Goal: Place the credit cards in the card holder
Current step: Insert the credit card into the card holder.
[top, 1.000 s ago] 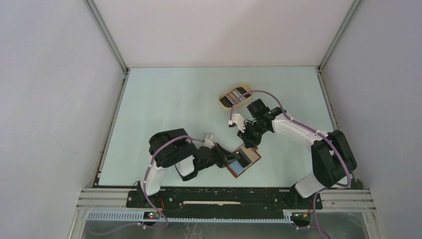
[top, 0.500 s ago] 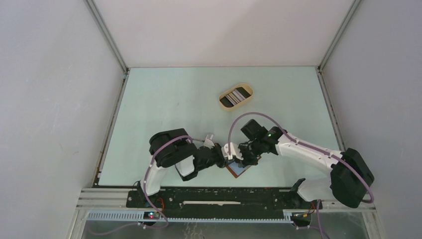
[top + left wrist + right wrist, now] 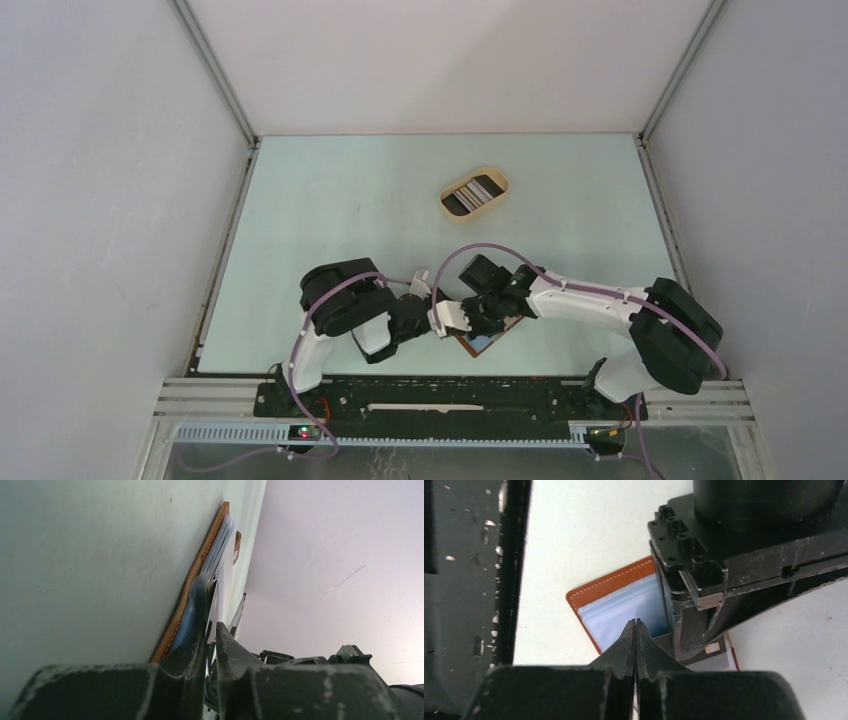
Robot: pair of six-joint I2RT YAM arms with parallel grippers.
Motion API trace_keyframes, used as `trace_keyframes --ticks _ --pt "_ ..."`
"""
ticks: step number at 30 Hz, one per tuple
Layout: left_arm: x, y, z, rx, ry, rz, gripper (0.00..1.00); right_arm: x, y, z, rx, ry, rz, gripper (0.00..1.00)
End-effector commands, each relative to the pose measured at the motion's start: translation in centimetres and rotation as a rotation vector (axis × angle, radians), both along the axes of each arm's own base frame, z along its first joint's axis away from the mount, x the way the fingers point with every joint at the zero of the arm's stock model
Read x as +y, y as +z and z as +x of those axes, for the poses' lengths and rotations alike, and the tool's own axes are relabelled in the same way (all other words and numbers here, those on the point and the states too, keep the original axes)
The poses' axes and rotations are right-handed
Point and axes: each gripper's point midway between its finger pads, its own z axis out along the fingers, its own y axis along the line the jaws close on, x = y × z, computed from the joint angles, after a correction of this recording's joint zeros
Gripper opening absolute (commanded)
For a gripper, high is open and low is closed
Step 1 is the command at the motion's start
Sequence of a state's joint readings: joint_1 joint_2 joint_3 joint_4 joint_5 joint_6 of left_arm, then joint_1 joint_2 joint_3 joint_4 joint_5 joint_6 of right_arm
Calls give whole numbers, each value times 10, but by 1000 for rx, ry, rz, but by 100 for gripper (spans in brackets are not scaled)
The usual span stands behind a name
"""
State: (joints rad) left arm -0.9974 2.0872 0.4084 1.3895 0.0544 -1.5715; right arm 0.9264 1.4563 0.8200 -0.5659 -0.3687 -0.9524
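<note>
Pale green table (image 3: 330, 220): your card holder (image 3: 619, 605) lies open near the front edge (clear sleeves up). Your right gripper (image 3: 635, 625) is pressed together just over it. Your left gripper (image 3: 211, 611) sits at its edge, and I cannot tell its grip.

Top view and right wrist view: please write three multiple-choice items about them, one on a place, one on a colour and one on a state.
1. Where does the tray stand?
A. Far side, right of centre
B. Near left corner
C. Far left corner

2. What colour is the leather border of the holder?
A. Green
B. Reddish-brown
C. Yellow

3. How do the jaws of the right gripper stand?
A. Wide open
B. Half open
C. Shut

Key:
1 A: the top view shows it at the far side, right of the middle.
2 B: the right wrist view shows a stitched reddish-brown border.
3 C: the right wrist view shows the two tips touching, with no gap.
</note>
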Motion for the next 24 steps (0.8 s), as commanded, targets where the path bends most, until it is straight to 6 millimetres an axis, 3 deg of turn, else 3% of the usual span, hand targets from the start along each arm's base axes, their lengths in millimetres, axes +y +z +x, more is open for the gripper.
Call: trace_keyframes --ticks 1,24 --pt "-7 2 -1 -9 -17 -12 17 2 -2 15 -75 -30 -23 0" --pt "-7 2 -2 -15 -20 -12 32 -28 -9 34 -219 -26 -117 0"
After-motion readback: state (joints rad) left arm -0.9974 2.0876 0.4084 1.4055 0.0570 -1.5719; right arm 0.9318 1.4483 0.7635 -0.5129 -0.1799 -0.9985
